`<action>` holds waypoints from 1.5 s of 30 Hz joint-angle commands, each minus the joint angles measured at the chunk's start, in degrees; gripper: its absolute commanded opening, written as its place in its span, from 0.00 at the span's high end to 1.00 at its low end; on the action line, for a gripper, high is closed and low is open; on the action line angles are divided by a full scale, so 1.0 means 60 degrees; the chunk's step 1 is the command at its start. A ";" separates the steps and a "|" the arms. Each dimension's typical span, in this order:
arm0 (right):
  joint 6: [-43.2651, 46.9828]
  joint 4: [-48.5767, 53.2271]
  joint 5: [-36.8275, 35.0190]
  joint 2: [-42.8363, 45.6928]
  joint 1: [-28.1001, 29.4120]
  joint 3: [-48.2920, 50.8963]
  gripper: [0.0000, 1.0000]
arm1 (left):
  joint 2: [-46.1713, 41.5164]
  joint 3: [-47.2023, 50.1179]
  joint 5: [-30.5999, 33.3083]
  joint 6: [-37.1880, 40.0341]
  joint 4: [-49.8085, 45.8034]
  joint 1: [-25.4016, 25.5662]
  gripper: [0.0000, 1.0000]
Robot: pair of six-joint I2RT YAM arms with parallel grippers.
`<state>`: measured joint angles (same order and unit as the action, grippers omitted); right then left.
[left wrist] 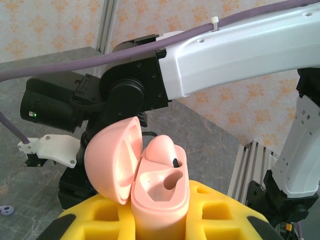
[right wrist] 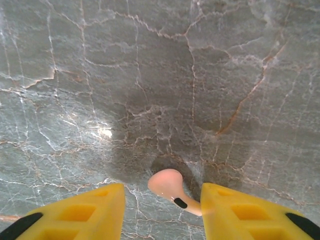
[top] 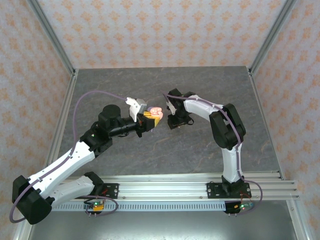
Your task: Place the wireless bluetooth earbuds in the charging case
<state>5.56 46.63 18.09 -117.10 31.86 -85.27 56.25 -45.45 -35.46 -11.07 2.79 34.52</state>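
Left arm (top: 65, 165): from its base at the counter's near edge I see it stretched high and slanting toward the middle of the counter (right wrist: 150, 75).
Right arm (top: 227, 130): it climbs from its base at the near edge, folds at the elbow and reaches left. Its wrist is turned down at the counter, just right of the case.
Left claw (top: 149, 119): clenched on the charging case (left wrist: 160, 200). Its yellow fingers (left wrist: 220, 215) press the body from both sides and hold it up over the counter's middle.
Charging case: salmon-pink and rounded. The lid (left wrist: 112, 160) is swung open on its hinge and leans left in my left wrist view.
Seated earbud (left wrist: 165, 147): salmon-pink, with a dark spot showing, sitting in one socket of the case.
Empty socket (left wrist: 172, 182): it lies right beside the seated earbud.
Right claw (right wrist: 162, 187): released, fingers apart, low over the grey veined counter.
Loose earbud (right wrist: 167, 182): salmon-pink, lying between those fingers. Its stem end touches the right-hand finger in my right wrist view, with a clear gap to the other. I cannot tell whether it rests on the counter.
Lilac bud (left wrist: 5, 210): on the counter, cut off at the left edge of my left wrist view.
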 commanded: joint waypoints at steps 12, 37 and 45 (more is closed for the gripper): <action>-0.0652 -0.0196 0.0028 0.0061 0.0043 0.0168 0.62 | -0.0190 0.0077 0.0198 -0.0140 0.0033 0.0036 1.00; -0.1073 -0.0298 -0.0640 -0.0243 0.0038 -0.0161 0.67 | -0.0234 0.0149 0.0220 -0.0188 0.0048 0.0032 1.00; -0.1099 -0.0201 -0.0760 -0.0359 0.0052 -0.0188 0.69 | -0.0262 0.0167 0.0238 -0.0173 0.0024 0.0025 1.00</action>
<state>-0.40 44.88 14.92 -117.82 31.86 -85.10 55.96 -44.82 -35.05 -11.94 2.76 34.52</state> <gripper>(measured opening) 0.316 0.191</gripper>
